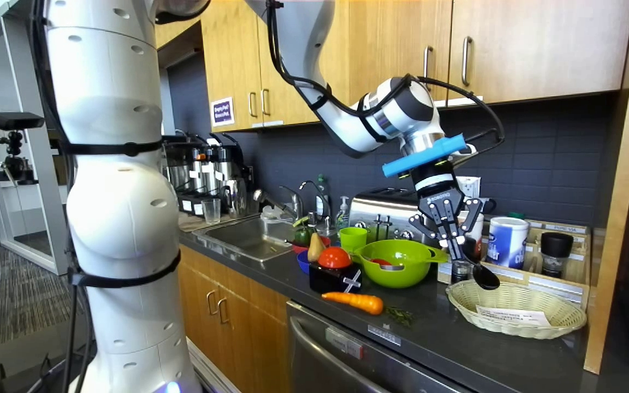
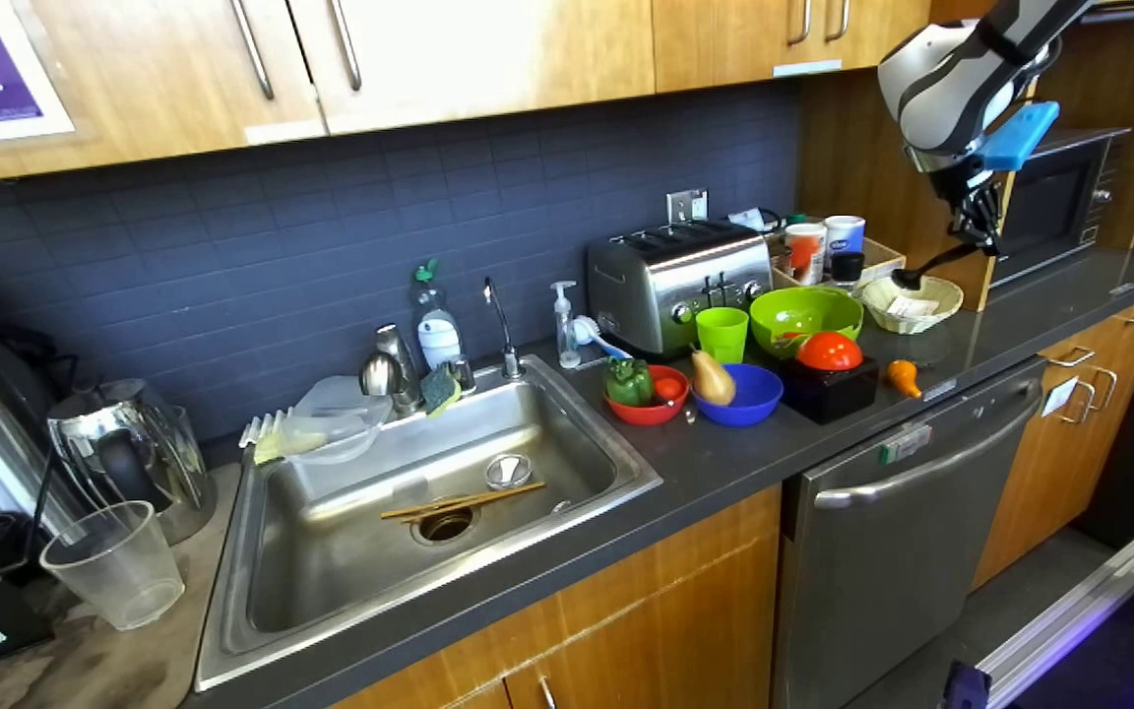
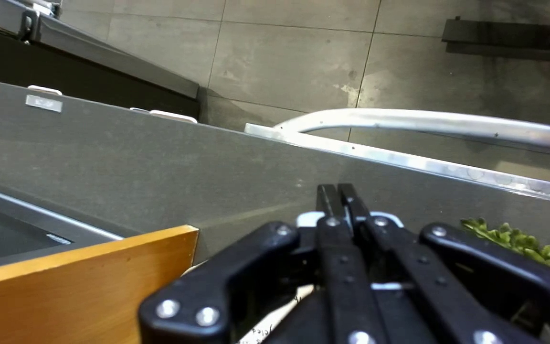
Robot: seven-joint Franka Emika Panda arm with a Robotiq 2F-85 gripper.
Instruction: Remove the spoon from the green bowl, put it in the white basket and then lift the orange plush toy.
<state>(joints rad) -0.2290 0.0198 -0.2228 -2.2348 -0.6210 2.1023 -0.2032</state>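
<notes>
The spoon (image 1: 485, 277) is out of the green bowl (image 1: 402, 279) and suspended at the white basket (image 1: 514, 329). Its head is the low end. In both exterior views the head overlaps the far rim of the white basket; whether it touches the weave cannot be determined. The long axis is inclined: from the head, the handle rises to the gripper (image 3: 336, 191), which is higher than the rim of the white basket. The jaws stand nearly together, clamped on the handle end. The spoon thus lies below the gripper and projects beyond its tips.

Inside the white basket, a paper slip (image 1: 512, 315) lies on the base. The green bowl stands just beside the white basket. The orange carrot (image 1: 354, 302), presumably the plush toy, lies near the white basket on the counter (image 1: 440, 330), closer to the front edge.

Judged step: placement of the spoon. The next move should bring head and handle within the rim before release; an inclined handle may catch on the rim. Lifting the orange carrot remains to be done.
</notes>
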